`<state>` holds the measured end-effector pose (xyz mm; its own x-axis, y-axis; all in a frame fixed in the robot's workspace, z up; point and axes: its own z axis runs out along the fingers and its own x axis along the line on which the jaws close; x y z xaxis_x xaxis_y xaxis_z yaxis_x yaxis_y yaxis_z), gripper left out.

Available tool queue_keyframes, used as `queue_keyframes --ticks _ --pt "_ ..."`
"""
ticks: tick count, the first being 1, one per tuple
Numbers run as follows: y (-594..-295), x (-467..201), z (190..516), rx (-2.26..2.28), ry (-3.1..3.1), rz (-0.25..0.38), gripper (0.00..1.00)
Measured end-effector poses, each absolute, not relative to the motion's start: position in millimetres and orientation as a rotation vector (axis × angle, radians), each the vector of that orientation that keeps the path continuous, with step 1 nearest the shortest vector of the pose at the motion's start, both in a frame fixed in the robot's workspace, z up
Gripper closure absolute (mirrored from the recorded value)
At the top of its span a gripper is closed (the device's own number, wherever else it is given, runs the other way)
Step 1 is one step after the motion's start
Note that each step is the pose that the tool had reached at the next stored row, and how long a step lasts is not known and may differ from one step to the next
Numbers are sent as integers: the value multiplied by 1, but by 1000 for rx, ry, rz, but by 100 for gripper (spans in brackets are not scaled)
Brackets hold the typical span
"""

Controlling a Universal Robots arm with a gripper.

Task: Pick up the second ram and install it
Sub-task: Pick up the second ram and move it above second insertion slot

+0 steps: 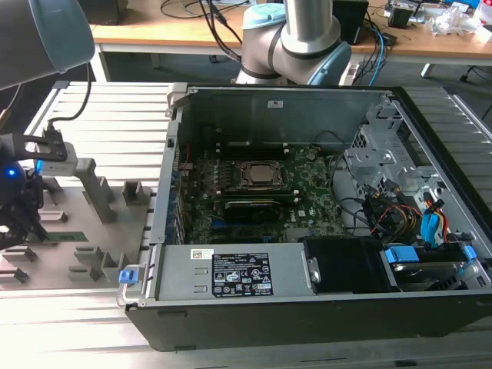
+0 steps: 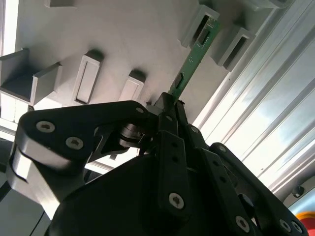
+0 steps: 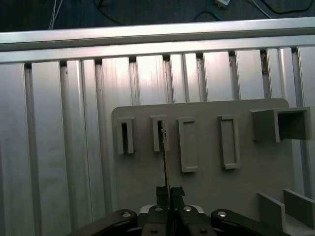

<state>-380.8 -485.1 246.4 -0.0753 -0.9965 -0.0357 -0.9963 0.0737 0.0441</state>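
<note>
The second ram [image 2: 192, 59] is held above the grey fixture plate [image 3: 206, 196]. Its far end is in the air above one of the raised slot holders [image 2: 203, 23] and its near end lies between the fingertips of the gripper [image 2: 170, 105]. In the first wrist view the stick [image 3: 166, 157] shows as a thin line running straight into the claw [image 3: 168, 194], which is closed down onto it with no gap to spare. In the exterior view the gripper [image 1: 23, 223] is low over the plate at the exterior view's left, well apart from the open computer case [image 1: 307, 327]. The step in hand looks like lifting the stick away from its holder. That calls for a steady lift, no twist at the wrist, and pressure on the board's flat faces that is firm but not crushing, since a thin board held by one end will likely lever or slip.
</note>
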Motion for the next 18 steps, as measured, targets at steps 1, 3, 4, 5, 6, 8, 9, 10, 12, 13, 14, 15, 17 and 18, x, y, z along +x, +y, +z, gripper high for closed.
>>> queue_keyframes --ticks 1,3,4,5,6,8,9,10,12,13,14,15,17,18 --pt "-485 -381 247 2134 -2299 -89 86" --pt "-485 -381 251 2134 -2299 -89 86" --pt "-485 -381 254 2134 -2299 -89 86" --pt "-485 -381 256 2134 -2299 -89 86" --pt "-485 -381 259 2134 -2299 -89 86" --pt "-485 -381 261 2134 -2299 -89 86" --pt "-485 -381 264 2134 -2299 -89 86" --pt "-485 -381 266 2134 -2299 -89 86" --pt "-485 -381 271 2134 -2299 -89 86" --pt "-485 -381 273 2134 -2299 -89 86" --pt "-485 -381 276 2134 -2299 -89 86" --pt "-485 -381 279 2134 -2299 -89 86" --pt "-485 -381 283 2134 -2299 -89 86" --pt "-485 -381 285 2134 -2299 -89 86"
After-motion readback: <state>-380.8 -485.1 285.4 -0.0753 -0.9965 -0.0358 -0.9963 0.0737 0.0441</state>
